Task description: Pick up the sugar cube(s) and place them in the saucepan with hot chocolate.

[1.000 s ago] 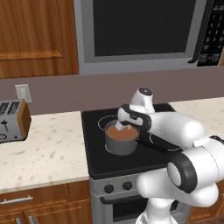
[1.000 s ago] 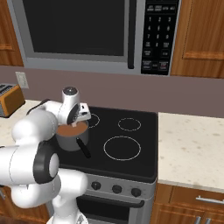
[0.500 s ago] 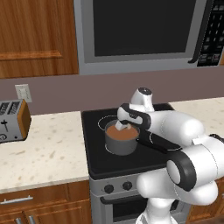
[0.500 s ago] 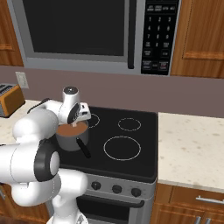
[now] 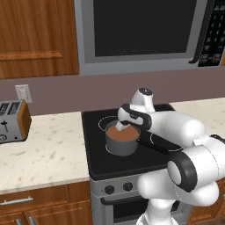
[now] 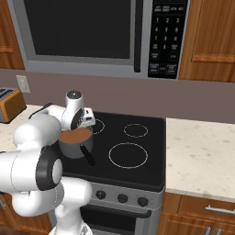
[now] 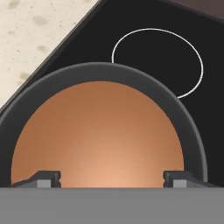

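We see flat, even rendered light, soft shadow under the pan (image 5: 121,143), faint sheen on the liquid (image 7: 98,140), and slightly soft, low-detail pictures.

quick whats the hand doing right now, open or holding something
Hand: open, fingers wide apart over the saucepan of hot chocolate, nothing seen between them.

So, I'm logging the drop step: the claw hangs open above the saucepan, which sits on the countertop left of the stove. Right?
Not quite. The claw does hang open above the saucepan, but the pan sits on the black stovetop, not the countertop; the left base view shows it.
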